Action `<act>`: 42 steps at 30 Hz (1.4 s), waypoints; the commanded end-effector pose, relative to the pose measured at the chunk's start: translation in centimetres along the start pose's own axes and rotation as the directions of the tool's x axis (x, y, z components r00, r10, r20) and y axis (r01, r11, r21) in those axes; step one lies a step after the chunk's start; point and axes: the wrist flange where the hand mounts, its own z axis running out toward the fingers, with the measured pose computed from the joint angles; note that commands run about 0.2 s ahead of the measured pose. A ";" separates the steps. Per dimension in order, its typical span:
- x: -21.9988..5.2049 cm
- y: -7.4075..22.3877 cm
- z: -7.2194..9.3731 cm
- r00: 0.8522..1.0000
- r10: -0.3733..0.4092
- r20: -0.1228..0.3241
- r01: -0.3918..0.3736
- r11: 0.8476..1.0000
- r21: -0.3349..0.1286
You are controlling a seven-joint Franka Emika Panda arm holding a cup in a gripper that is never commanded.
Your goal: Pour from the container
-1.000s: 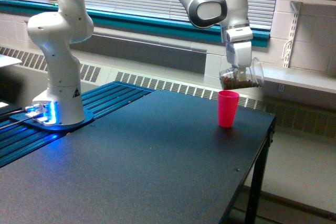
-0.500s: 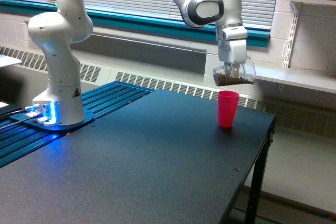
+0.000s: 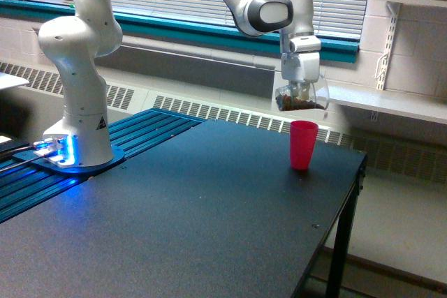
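Shifted leftward and levelled, end effector (image 3: pixel 300 91) pinches container (image 3: pixel 300 98) above pink cup (image 3: pixel 303 144) near table edge (image 3: pixel 355 172).

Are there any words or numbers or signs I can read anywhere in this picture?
No words or numbers can be read.
A small black triangle sign on the robot's white base: its symbol is too small to read.
The pink cup and the clear container show no labels.
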 end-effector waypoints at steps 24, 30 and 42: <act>-5.3 -0.8 1.2 0.996 -0.026 0.085 0.031 0.998 -0.059; -5.6 -0.5 1.6 0.994 -0.028 0.107 0.035 0.997 -0.068; -5.0 -0.6 2.0 0.989 -0.054 0.139 0.066 0.994 -0.090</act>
